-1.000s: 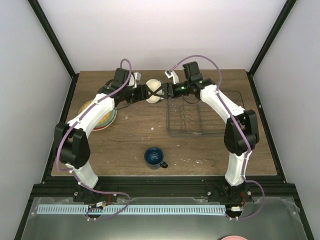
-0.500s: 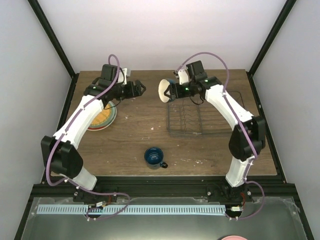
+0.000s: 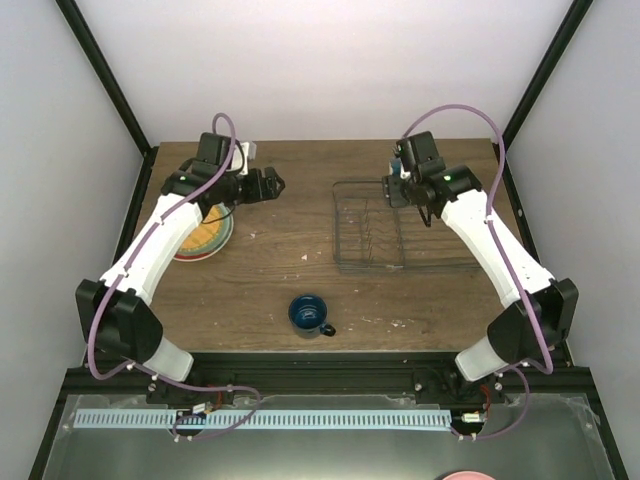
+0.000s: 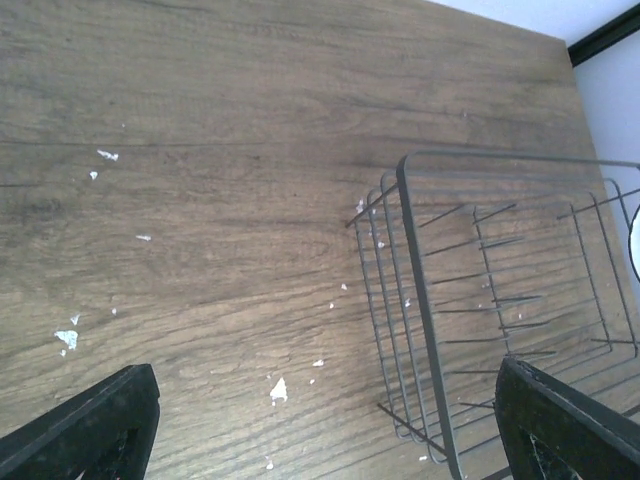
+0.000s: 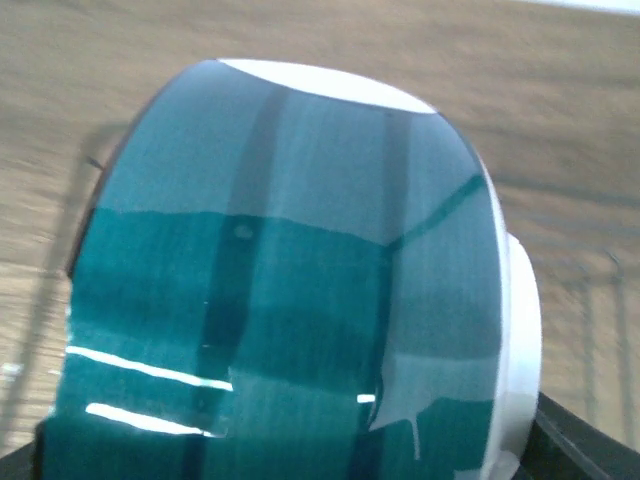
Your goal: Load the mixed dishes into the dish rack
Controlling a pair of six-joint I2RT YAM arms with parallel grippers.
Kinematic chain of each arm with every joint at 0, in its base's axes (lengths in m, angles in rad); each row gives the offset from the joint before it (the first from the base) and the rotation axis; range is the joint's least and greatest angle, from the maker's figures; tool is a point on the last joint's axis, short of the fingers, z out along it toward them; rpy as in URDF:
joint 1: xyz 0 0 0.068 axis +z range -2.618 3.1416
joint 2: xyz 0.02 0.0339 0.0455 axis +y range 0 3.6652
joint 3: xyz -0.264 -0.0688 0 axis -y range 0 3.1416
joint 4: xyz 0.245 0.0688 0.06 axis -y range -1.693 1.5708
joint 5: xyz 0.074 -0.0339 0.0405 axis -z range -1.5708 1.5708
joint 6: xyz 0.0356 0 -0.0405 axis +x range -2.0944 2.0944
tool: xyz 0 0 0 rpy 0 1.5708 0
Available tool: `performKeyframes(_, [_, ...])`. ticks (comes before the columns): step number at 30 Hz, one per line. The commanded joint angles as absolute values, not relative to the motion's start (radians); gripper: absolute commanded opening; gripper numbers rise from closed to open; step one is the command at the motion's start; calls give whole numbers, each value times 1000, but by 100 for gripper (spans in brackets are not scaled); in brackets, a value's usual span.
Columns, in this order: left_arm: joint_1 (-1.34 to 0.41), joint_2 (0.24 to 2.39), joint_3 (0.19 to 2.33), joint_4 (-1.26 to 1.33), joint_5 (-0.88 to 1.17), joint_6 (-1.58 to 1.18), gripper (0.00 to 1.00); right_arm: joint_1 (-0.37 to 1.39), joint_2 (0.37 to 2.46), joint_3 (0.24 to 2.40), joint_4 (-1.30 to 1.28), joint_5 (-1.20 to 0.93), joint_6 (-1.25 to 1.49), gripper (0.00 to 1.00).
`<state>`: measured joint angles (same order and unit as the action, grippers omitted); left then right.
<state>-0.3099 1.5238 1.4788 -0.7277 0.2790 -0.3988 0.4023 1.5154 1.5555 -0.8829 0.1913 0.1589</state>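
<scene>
Well, my right claw [image 3: 403, 186] is clenched on the bowl [image 5: 280, 280], whose teal glaze and white rim fill my wrist view. In the overhead view that puts it upper right of centre, about over the far edge of the dish rack [image 3: 335, 230]. My left claw [image 3: 273, 184] is released, with nothing between its fingers [image 4: 90, 430], upper left of centre above the wooden table [image 3: 270, 270]. The blue mug [image 3: 310, 314] sits upright at lower centre, well apart from the rack. The plates [image 3: 208, 236] lie stacked at the left, partly under my left arm.
</scene>
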Motion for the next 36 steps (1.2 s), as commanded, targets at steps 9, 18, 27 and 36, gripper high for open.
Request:
performKeyframes(9, [-308, 1425, 1302, -629, 325, -374, 93, 393, 1588, 1532, -1072, 704, 257, 30])
performKeyframes(18, [-308, 1330, 1183, -589, 337, -394, 94, 341, 1725, 1468, -994, 814, 195, 30])
performKeyframes(27, [-308, 1298, 1127, -552, 369, -422, 94, 252, 1876, 1480, -864, 871, 94, 30])
performKeyframes(36, [-309, 1317, 1138, -560, 373, -407, 95, 188, 1966, 1470, -783, 923, 32, 29])
